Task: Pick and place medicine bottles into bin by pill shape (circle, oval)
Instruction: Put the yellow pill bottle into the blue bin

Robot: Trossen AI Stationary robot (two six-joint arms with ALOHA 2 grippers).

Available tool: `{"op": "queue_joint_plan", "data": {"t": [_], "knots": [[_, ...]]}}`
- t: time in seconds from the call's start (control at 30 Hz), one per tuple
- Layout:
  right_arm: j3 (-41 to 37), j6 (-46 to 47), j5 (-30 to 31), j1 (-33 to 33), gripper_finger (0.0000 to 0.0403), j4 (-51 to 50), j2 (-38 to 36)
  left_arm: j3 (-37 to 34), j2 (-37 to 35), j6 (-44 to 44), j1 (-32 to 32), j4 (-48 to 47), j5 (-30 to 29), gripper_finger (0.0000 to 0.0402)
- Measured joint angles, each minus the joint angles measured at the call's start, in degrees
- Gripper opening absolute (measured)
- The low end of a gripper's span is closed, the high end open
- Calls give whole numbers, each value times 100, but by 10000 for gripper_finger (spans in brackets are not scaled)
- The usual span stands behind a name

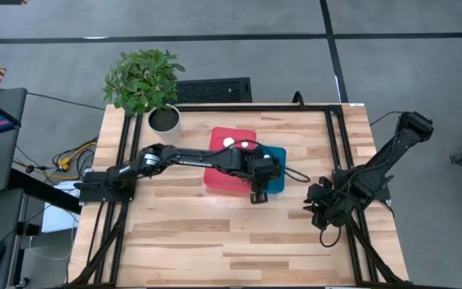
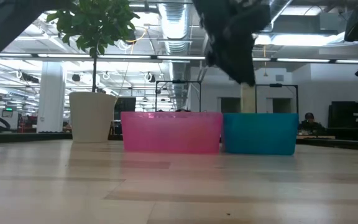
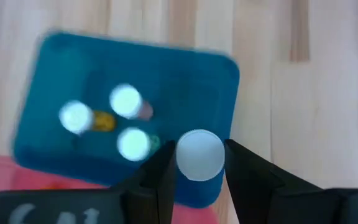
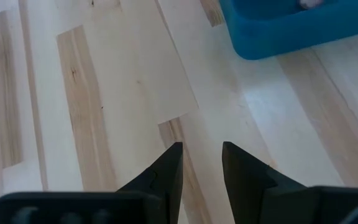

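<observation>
The left gripper (image 3: pixel 199 163), jaws clamped on a white-capped medicine bottle (image 3: pixel 199 154) above the blue bin (image 3: pixel 185 74), probably carries something light, rigid and slick, best pinched just under its cap

Open-plan lab, exposed ceiling ducts (image 2: pixel 173 25), workstations

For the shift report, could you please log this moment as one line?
left gripper: shut on white-capped bottle, above blue bin | blue bin: three bottles | right gripper: open, idle over table
</observation>
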Motion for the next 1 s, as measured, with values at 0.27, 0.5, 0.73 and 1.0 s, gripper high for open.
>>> {"op": "queue_joint_plan", "data": {"t": [0.27, 0.5, 0.73, 1.0], "knots": [[0, 0, 0, 0, 120, -61, 2, -4, 348, -111, 9, -26, 4, 109], [0, 0, 0, 0, 120, -57, 4, -4, 449, -206, 106, 26, 51, 109], [0, 2, -2, 0, 120, -50, 3, -4, 449, -207, 138, 22, 55, 109], [0, 4, -2, 0, 120, -49, 4, -4, 449, -647, 129, 17, -40, 109]]}}
